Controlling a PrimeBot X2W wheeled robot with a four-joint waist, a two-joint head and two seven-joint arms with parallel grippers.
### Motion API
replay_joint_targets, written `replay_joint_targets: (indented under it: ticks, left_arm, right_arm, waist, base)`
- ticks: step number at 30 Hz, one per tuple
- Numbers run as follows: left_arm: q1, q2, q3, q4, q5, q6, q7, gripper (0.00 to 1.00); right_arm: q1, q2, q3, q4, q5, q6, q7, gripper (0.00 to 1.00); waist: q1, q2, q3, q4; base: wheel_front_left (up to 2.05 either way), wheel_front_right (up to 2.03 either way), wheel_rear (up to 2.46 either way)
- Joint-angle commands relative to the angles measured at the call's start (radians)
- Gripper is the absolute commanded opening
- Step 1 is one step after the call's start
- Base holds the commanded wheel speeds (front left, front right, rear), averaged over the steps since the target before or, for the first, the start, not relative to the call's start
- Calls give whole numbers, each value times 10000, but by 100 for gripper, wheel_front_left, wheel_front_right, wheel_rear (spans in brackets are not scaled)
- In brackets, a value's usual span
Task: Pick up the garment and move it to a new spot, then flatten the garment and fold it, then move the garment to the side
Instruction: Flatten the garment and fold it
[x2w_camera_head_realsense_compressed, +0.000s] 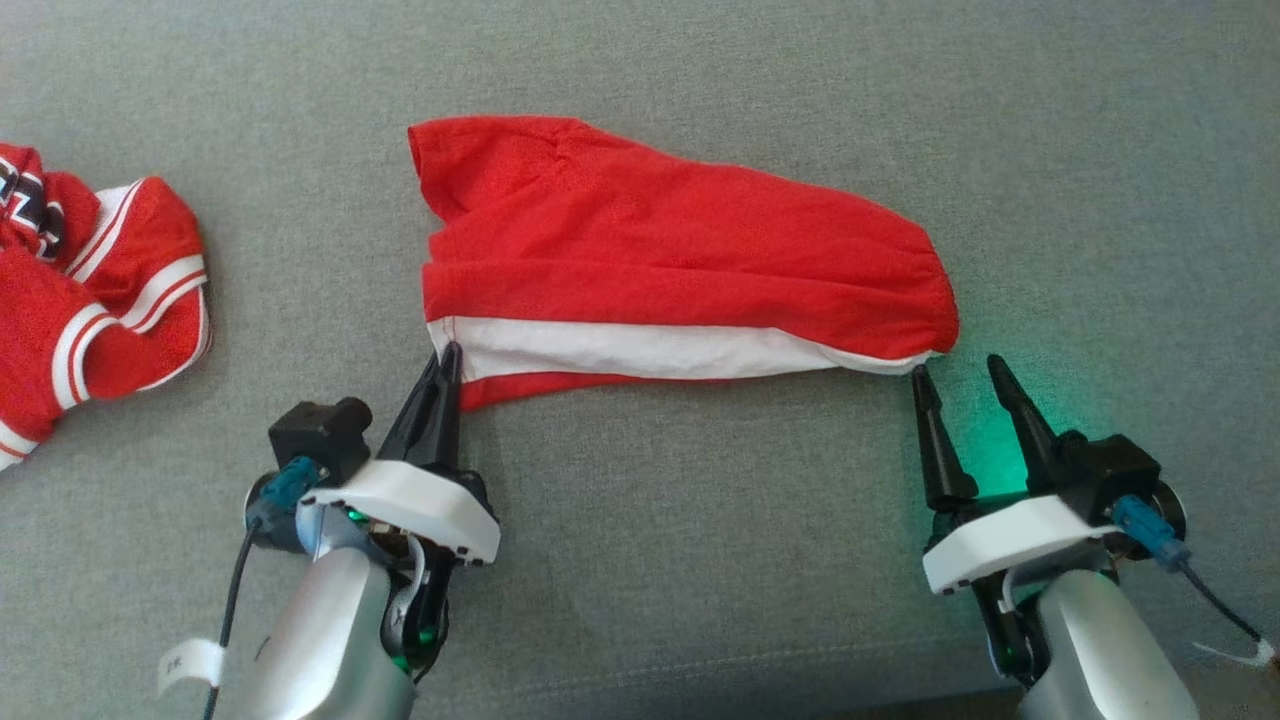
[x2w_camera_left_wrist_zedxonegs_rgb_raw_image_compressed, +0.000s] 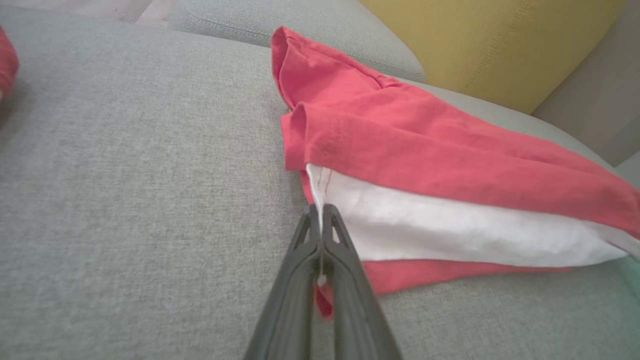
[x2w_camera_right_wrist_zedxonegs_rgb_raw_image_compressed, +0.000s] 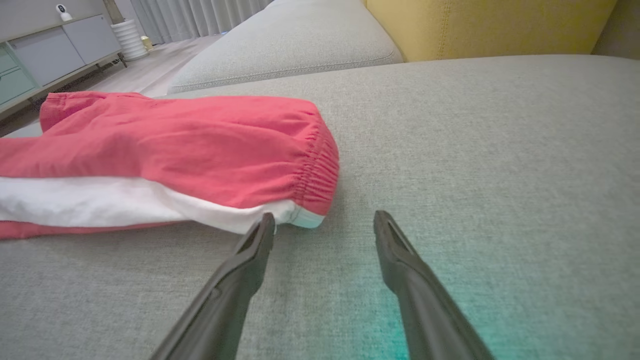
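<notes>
Grey sofa seat (x2w_camera_head_realsense_compressed: 700, 560), yellow cushion (x2w_camera_left_wrist_zedxonegs_rgb_raw_image_compressed: 500, 45), striped red jersey (x2w_camera_head_realsense_compressed: 90, 290)

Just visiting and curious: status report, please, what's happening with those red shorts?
Left gripper shut on red shorts at hem. Right gripper open beside waistband. Shorts rumpled on sofa. Jersey apart, left; nothing blocking.

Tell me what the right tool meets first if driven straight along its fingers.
Likely the red shorts, whose waistband corner lies just ahead of the inner finger of the right tool; the open gap faces bare grey cushion. Depth uncertain.
</notes>
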Motion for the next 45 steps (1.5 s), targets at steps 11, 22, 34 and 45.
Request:
replay_joint_targets:
  ticks: [11,22,34,45]
  left_arm:
    - [-160,127,293,-275,89,-9,-53,0]
    - [-205,127,392,-251,186,-34,-53,0]
    - [11,127,974,-941,499,50,-53,0]
    - [-865,467,2381,-2803,1842,-387,-53,0]
  right_arm:
    - [-696,-28,308,342,-486,-9,-65,100]
    - [-835,-28,506,215,-611,-9,-65,0]
    - [-516,-28,766,-912,1,-9,-65,0]
    - [-1447,-235,1412,-2388,892,-9,-65,0]
  waist:
    - [0,0,198,323]
    - [0,0,368,441]
    - [0,0,-721,327]
    - [0,0,-2234,592]
  base:
    - [0,0,0]
    - [0,0,0]
    - [0,0,0]
    - [0,0,0]
